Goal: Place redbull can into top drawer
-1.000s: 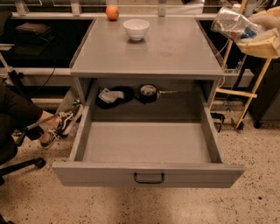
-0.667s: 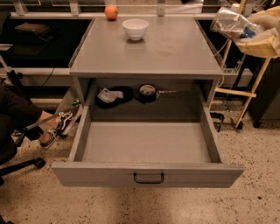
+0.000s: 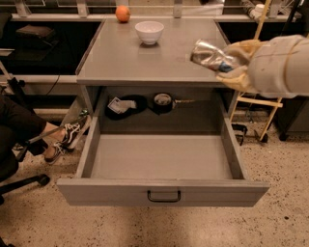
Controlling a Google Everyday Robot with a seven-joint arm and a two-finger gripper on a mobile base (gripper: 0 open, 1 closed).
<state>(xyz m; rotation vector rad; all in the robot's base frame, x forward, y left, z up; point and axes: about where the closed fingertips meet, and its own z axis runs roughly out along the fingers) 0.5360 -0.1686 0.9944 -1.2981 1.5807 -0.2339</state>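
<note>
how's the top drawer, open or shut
Open: the drawer is pulled fully out, its floor showing. The tool holds the can up at the right, outside it.

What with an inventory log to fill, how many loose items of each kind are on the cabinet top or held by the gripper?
Fruit: 1, an orange at the back of the cabinet top.
Bowls: 1, a white bowl beside it.
Cans: 1, the redbull can, held in the gripper above the top's right edge.
Total: 3.

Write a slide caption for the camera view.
Gripper holds redbull can near right edge of the cabinet; top drawer stands open below.
</note>
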